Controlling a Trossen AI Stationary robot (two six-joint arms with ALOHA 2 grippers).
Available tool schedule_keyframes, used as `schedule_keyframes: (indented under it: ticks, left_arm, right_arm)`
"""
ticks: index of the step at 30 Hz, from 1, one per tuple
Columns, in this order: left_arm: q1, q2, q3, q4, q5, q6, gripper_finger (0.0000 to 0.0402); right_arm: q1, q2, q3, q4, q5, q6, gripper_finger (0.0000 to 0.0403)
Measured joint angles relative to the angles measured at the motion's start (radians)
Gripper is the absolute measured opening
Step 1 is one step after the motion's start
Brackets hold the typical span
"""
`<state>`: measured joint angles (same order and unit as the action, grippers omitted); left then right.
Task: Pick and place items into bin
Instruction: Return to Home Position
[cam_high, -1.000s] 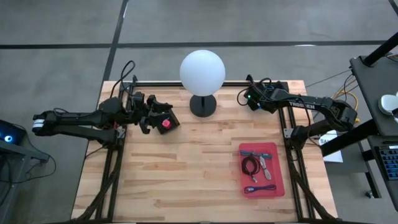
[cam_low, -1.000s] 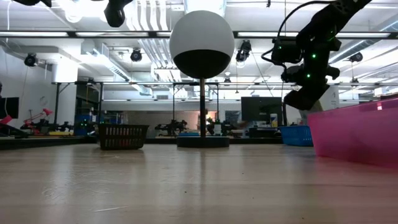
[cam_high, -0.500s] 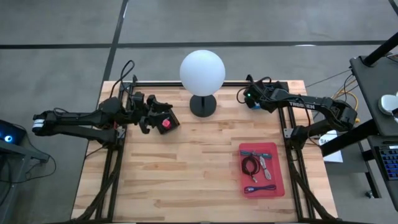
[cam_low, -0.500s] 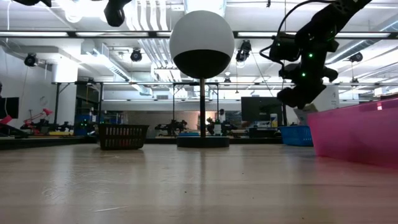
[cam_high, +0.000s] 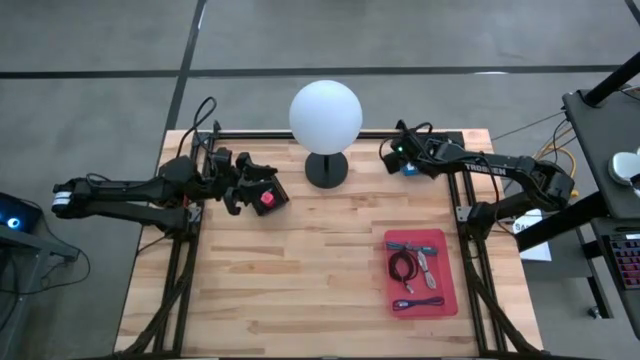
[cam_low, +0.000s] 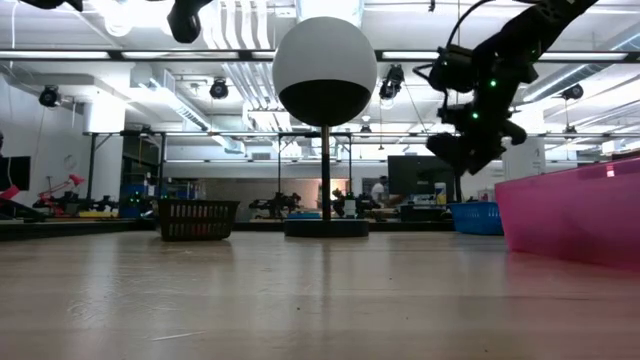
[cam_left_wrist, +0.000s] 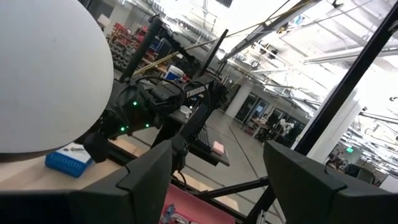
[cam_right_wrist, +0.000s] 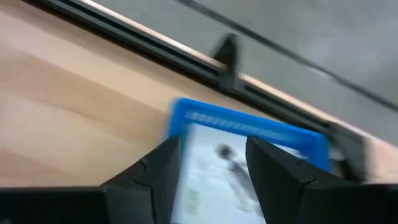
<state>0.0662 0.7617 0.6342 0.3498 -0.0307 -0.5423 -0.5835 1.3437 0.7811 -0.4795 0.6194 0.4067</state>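
While the right hand (cam_high: 393, 156) hovers spread and empty above the blue bin (cam_right_wrist: 261, 127), white box (cam_right_wrist: 230, 165) lying inside, TROSSEN lettering on its arm (cam_high: 492, 168), left hand (cam_high: 243, 186) spread beside the black bin (cam_high: 268, 197), cables (cam_high: 403, 266) in red tray (cam_high: 447, 262).

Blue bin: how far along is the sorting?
Done: white printed box in the blue bin, pink piece in the black bin. In hand: nothing; right gripper open above the blue bin, left gripper open beside the black one. Left: dark coiled cable, purple cord in red tray.
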Motion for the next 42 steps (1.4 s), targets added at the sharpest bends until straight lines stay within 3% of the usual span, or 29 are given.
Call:
schedule_keyframes:
  ticks: [4, 11, 18, 21, 26, 28, 32, 36, 39, 42]
  left_arm:
    - [0.000, -0.001, -0.001, -0.001, 0.000, 0.000, 0.0238]
    - [0.000, -0.004, -0.001, 0.000, 0.000, 0.008, 0.0238]
    - [0.000, -0.003, -0.001, -0.001, -0.055, 0.108, 0.0238]
    - [0.000, -0.005, -0.001, -0.001, -0.083, 0.155, 0.0238]
    - [0.000, -0.043, 0.000, 0.003, -0.161, 0.243, 0.0233]
    - [0.000, -0.058, 0.000, 0.002, -0.183, 0.281, 0.0225]
    - [0.000, -0.081, -0.001, -0.002, -0.185, 0.346, 0.0199]
    - [0.000, -0.090, -0.001, -0.005, -0.183, 0.414, 0.0156]
    - [0.000, -0.091, -0.001, -0.044, -0.184, 0.448, 0.0118]
    - [0.000, -0.087, -0.002, -0.094, -0.185, 0.446, 0.0080]
  right_arm:
    - [0.001, 0.000, 0.000, 0.124, -0.166, -0.014, 0.0167]
    - [0.001, -0.033, 0.000, 0.372, -0.680, -0.190, 0.0154]
    - [0.005, -0.088, 0.000, 0.412, -1.093, -0.222, 0.0141]
    - [0.030, -0.141, 0.000, 0.416, -1.176, -0.159, 0.0130]
    - [0.153, -0.276, 0.000, 0.438, -1.103, -0.113, 0.0103]
    - [0.245, -0.337, 0.000, 0.441, -0.987, -0.124, 0.0091]
    - [0.476, -0.450, -0.003, 0.429, -0.651, -0.232, 0.0055]
    - [0.618, -0.564, -0.035, 0.361, -0.490, -0.278, 0.0015]
    - [0.642, -0.665, -0.109, 0.319, -0.464, -0.212, 0.0009]
    - [0.642, -0.780, -0.223, 0.360, -0.531, -0.161, 0.0008]
